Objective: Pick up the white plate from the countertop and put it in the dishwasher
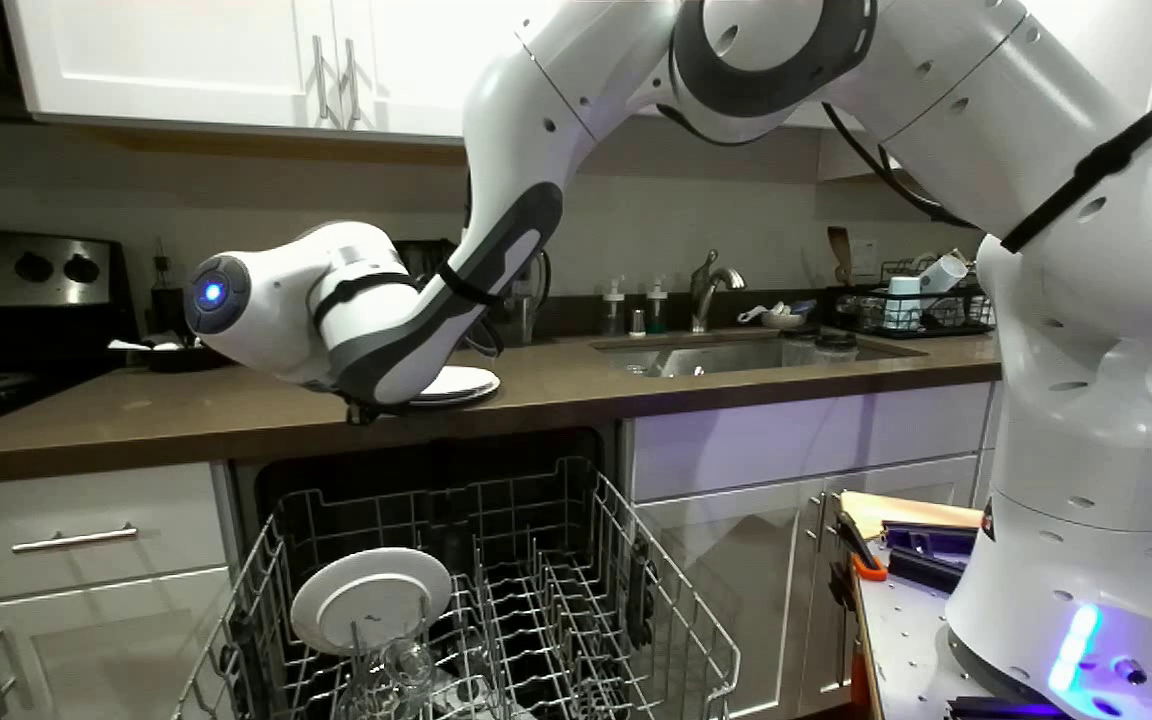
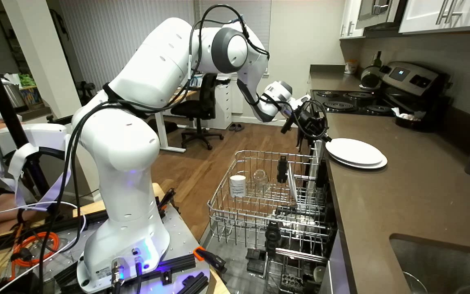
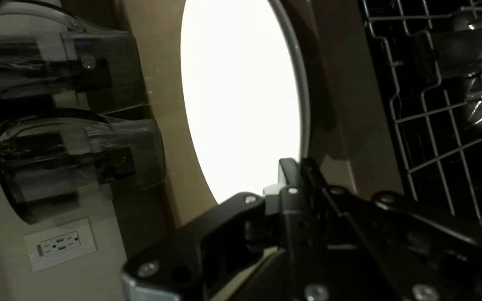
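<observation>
The white plate (image 2: 353, 150) lies on top of a second white plate (image 2: 375, 165) at the front edge of the dark brown countertop (image 2: 414, 192). In the wrist view the white plate (image 3: 241, 92) is overexposed. My gripper (image 3: 300, 165) is at its rim, with the two fingertips close together and the rim between them. In an exterior view my gripper (image 2: 328, 139) meets the plate's near edge; elsewhere the arm hides it and part of the plate (image 1: 466, 380). The dishwasher (image 1: 426, 460) is open below, with its wire rack (image 1: 671, 565) pulled out.
A ringed white plate (image 1: 376, 600) and glasses (image 1: 396, 672) stand in the rack, with a white cup (image 2: 237, 185). Clear pitchers (image 3: 82, 154) stand behind the plates. A black pan (image 2: 416, 120) is near the stove (image 2: 353, 100). The sink (image 1: 726, 355) is further along the counter.
</observation>
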You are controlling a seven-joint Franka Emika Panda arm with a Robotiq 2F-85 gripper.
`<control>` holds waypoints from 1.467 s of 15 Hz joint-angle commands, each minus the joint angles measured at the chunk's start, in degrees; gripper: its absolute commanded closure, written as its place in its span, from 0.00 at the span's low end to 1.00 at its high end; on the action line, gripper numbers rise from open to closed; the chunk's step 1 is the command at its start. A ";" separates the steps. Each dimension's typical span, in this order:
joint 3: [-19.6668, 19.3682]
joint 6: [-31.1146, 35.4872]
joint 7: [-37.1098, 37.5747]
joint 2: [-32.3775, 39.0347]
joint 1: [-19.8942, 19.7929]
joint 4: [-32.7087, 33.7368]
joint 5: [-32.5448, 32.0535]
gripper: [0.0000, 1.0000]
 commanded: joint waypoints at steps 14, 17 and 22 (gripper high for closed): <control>0.49 0.71 1.01 -0.75 0.85 -0.68 -1.01 0.66; 0.50 0.72 1.11 -0.63 0.86 -0.65 -1.02 0.58; 0.28 0.79 0.99 -0.48 0.69 -0.33 -1.19 0.27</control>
